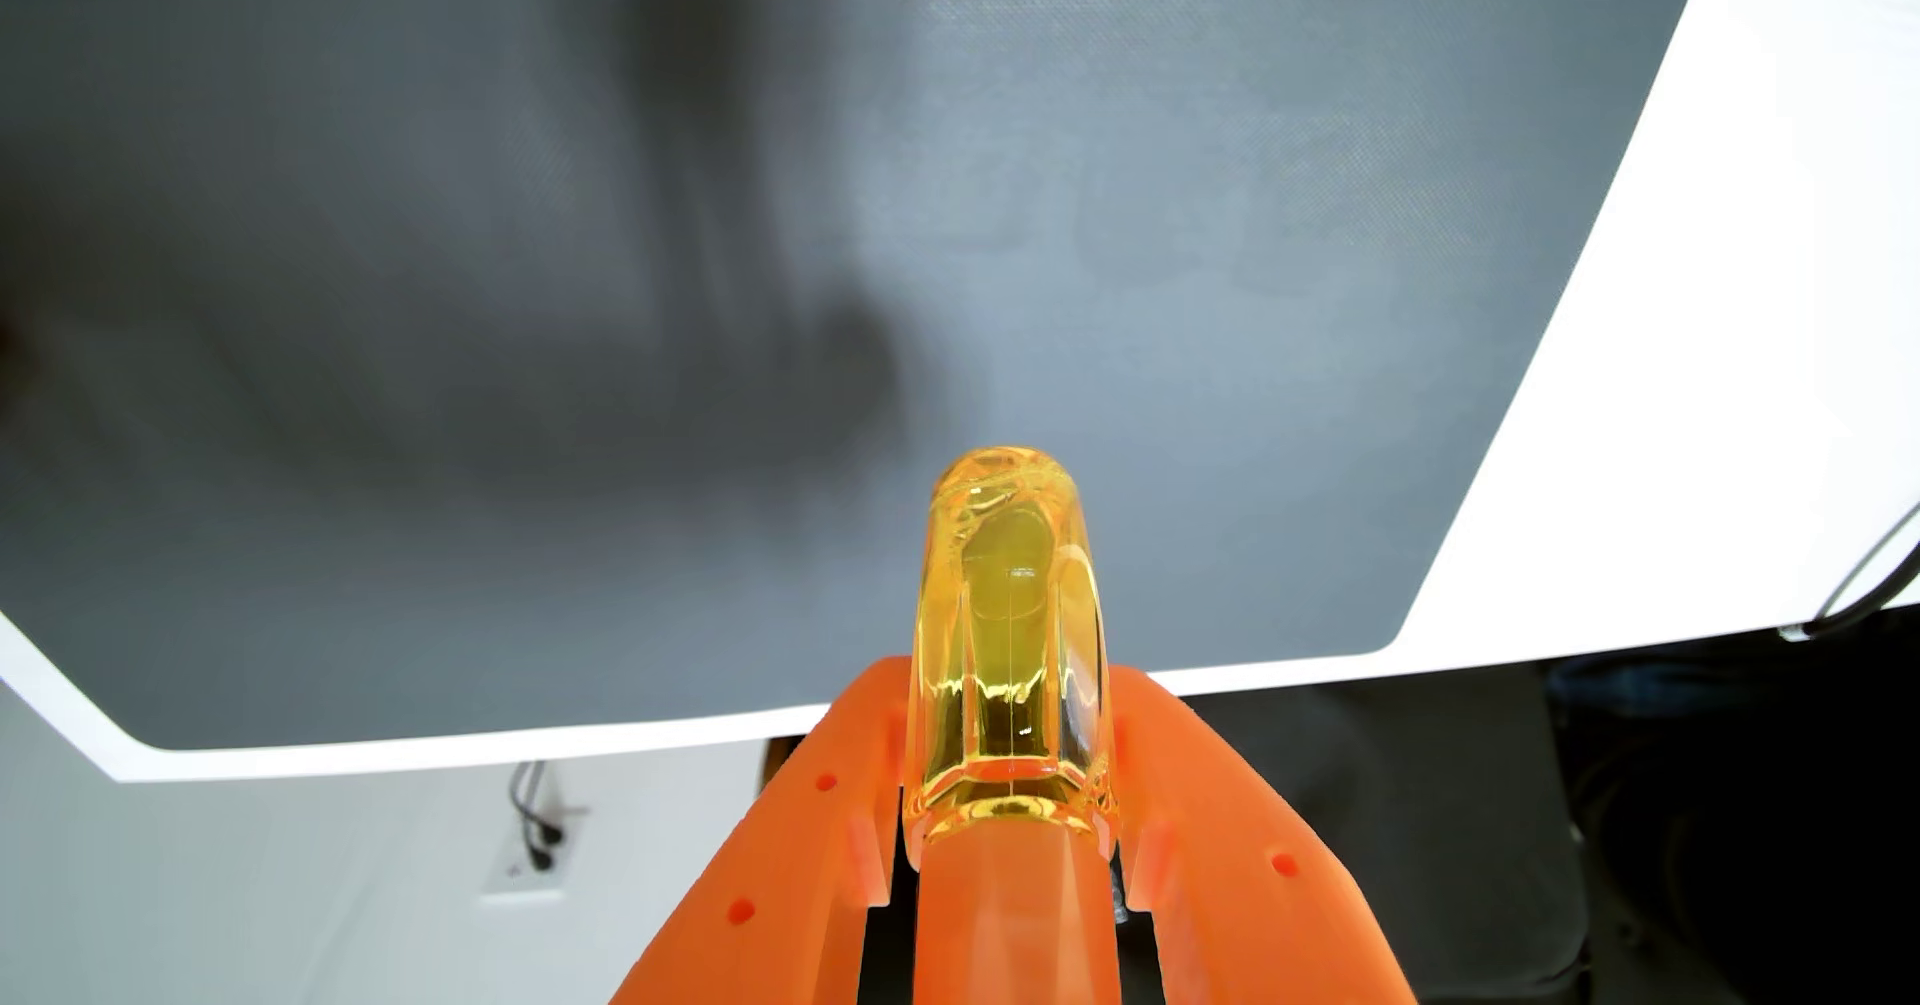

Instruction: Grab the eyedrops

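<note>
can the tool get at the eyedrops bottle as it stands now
Probably yes, it looks already there: in the wrist view the yellow eyedrops bottle sits between the orange fingers of the tool, apparently held above the grey mat. Nothing stands in the way.

In the wrist view, the eyedrops bottle (1006, 642) sits clamped between the gripper's (1006, 745) two fingers, above the near edge of a mat (727, 237). The mat lies on a desk (1714, 340); a cable (1870, 579) crosses the desk's right edge.
</note>
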Tool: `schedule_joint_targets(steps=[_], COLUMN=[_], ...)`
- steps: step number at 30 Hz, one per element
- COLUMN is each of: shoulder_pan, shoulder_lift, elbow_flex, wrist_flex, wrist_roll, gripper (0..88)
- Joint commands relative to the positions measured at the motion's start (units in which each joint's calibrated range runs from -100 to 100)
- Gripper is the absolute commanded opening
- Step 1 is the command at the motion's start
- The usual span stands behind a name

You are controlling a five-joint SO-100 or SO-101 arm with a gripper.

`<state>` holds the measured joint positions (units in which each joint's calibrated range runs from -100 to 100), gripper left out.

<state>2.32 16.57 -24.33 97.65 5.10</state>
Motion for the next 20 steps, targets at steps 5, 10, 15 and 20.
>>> schedule_joint_targets(steps=[5, 10, 15, 20], shoulder_pan=[-1.32, -1.32, -1.32, -1.32], shoulder_lift=[-3.37, -3.54, -3.54, -3.54], elbow_flex=[-2.37, -2.46, -2.46, -2.46], wrist_flex=[0.02, 0.10, 0.10, 0.19], wrist_roll=[-0.31, -0.31, -0.31, -0.31], gripper=[0.6, 0.6, 0.6, 0.6])
